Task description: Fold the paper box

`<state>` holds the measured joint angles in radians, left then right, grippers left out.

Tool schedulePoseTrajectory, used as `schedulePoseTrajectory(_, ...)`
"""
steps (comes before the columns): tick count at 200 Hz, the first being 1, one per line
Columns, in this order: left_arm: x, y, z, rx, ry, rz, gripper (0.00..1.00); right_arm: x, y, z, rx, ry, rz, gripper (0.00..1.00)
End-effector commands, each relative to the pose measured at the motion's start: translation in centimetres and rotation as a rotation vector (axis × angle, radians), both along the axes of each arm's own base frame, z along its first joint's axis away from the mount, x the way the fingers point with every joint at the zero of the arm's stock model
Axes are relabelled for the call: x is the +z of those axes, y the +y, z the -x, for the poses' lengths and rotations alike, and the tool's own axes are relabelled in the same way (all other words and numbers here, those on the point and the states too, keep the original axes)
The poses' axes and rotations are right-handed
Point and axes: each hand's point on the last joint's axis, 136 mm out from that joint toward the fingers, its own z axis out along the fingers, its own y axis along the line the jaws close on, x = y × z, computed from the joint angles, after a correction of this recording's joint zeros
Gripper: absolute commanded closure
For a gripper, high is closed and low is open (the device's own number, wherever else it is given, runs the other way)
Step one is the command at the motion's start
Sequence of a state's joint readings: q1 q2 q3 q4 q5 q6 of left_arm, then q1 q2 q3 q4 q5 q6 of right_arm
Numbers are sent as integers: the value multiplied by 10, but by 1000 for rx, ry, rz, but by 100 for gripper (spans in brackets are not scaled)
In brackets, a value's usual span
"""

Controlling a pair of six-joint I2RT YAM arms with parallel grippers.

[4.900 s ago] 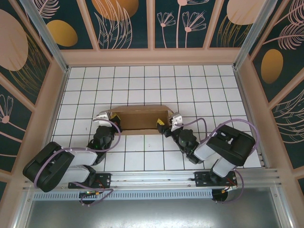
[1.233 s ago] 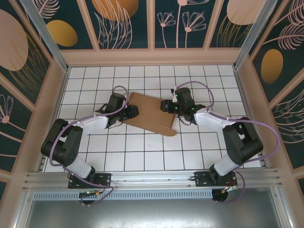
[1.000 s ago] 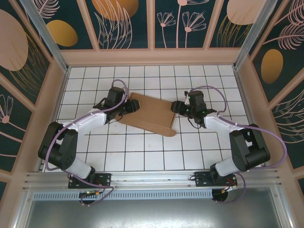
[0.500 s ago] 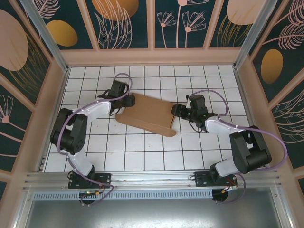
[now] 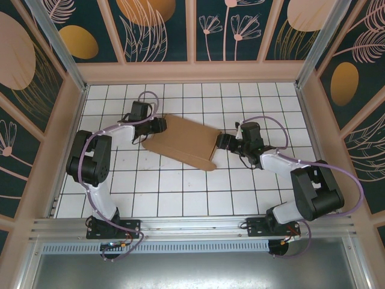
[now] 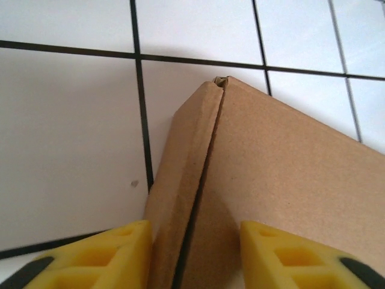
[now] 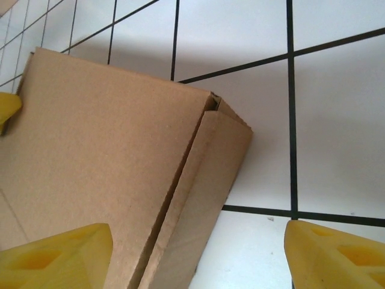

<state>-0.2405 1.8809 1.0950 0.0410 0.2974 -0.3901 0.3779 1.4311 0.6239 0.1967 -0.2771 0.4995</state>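
The left gripper (image 6: 195, 259) is cropped by the bottom edge of its wrist view, so that just its yellow fingertips (image 6: 90, 259) are in frame. They stand moderately apart, astride a folded edge of the paper box (image 6: 289, 180). Whether the pads actually press the cardboard I cannot tell. The right gripper (image 7: 195, 259) is cropped at the bottom of its own view too. Its jaws are wide, with the box's nearest corner between them and bare tile between the cardboard and the right-hand tip. A yellow sliver (image 7: 6, 108) at that view's left edge may be the other gripper's finger.

From above, the closed, shallow brown box lies skewed at centre frame, with the left gripper at its upper left corner and the right gripper at its right end. It rests on a white table (image 5: 180, 198) gridded with black lines, ringed by dark panels (image 5: 162, 24) with gold leaf patterns.
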Motion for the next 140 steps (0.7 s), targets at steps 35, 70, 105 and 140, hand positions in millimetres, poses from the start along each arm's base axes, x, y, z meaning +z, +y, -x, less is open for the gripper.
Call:
schedulePoseTrajectory(35,-58,4,27,-40,211,184,75,15,10,2,51,6,-255,13)
schedulePoseTrajectory(70,-65,14,28,-16,247,231,77,11,21,1,90,56,-333,13)
schedulePoseTrajectory(105,-73,21,30,1,292,291,80,2,27,-3,96,97,-349,13)
schedulePoseTrajectory(140,-80,29,30,19,318,315,80,-7,20,-11,52,97,-301,11)
